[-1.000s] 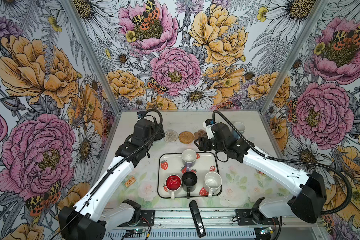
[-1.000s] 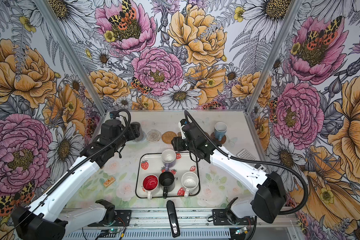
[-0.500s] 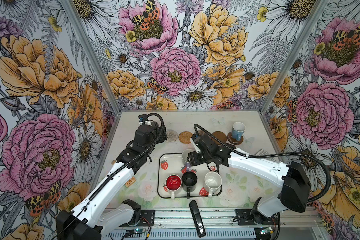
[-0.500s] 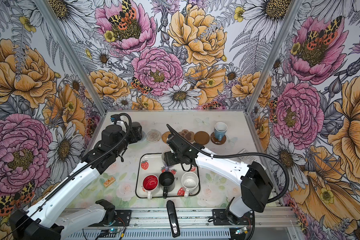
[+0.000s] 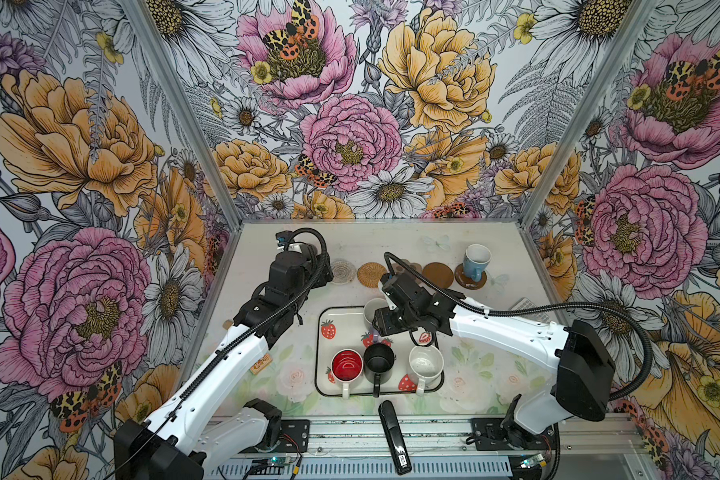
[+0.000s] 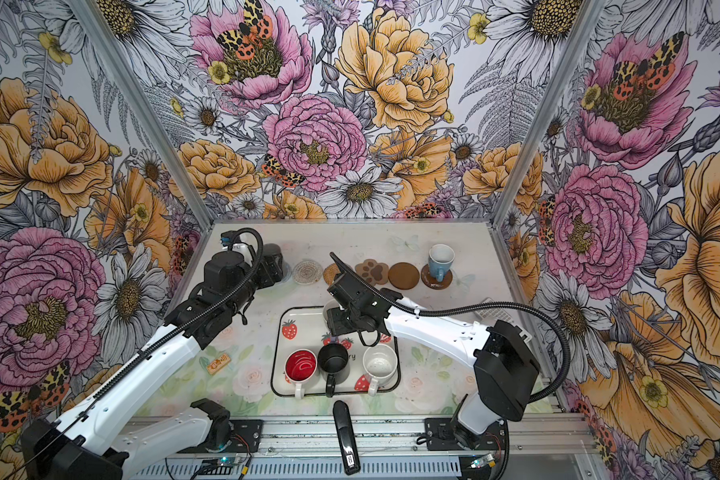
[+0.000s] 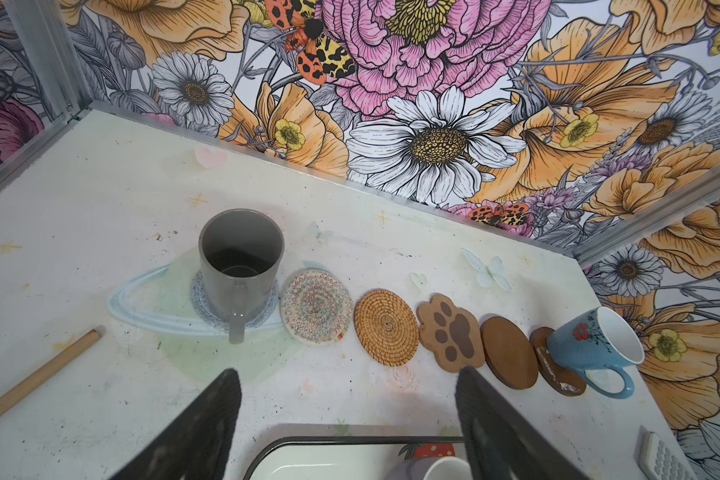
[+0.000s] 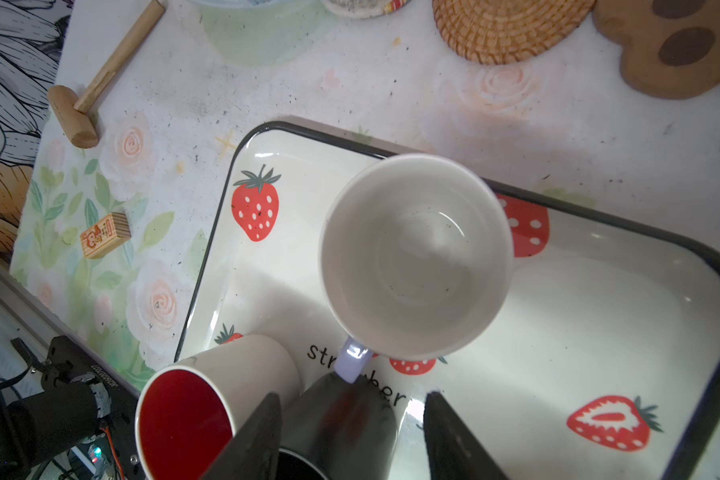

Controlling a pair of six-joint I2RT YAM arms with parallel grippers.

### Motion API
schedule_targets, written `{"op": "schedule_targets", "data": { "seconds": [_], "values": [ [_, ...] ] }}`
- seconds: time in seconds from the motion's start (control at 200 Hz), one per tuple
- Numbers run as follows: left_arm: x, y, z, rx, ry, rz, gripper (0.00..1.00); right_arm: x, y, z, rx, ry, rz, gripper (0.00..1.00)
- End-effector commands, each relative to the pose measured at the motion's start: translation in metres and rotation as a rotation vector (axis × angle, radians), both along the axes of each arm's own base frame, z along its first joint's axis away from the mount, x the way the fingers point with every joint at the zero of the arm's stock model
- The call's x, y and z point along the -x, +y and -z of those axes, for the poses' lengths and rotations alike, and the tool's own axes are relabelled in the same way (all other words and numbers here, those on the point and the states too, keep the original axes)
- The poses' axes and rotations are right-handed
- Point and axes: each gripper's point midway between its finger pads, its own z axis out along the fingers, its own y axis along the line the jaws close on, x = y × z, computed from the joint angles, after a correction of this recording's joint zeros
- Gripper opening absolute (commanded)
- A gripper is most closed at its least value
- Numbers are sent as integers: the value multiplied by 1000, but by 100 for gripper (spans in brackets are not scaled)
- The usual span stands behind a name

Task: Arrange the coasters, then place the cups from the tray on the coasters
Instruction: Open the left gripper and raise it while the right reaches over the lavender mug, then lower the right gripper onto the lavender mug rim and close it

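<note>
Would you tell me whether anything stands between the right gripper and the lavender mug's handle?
The black mug does: in the right wrist view it shows between the fingers of the open right gripper, just short of the lavender mug handle, and may crowd the grasp.

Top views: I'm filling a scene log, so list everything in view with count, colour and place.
tray: 1, white, black rim, centre
mugs on tray: 4, lavender mug, red-lined mug, black mug, white mug
grey mug: 1, on grey-blue coaster, row's left end
light blue mug: 1, on brown disc, row's right end
bare coasters: 4, pale woven coaster, rattan coaster, paw coaster, plain disc, between those
mallet, block: 1 each, wooden, left of tray
black device: 1, front rail
keypad: 1, white, right edge
left gripper: open, near coaster row
right gripper: open, at lavender mug's handle
</note>
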Motion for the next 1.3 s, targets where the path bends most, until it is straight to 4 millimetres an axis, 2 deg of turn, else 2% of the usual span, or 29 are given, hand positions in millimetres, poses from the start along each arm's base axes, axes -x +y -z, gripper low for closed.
{"op": "schedule_targets", "data": {
  "seconds": [0.0, 0.365, 0.986, 1.291],
  "values": [
    [-1, 5, -4, 5, -24, -10, 83, 5, -2, 13, 24, 29, 12, 57],
    [1, 12, -2, 21, -27, -22, 83, 4, 3, 33, 59, 70, 13, 54],
    [-1, 18, 5, 37, -16, -30, 83, -8, 19, 50, 83, 94, 2, 51],
    [-3, 22, 8, 44, -10, -41, 83, -17, 13, 57, 109, 91, 26, 47]
  ]
}}
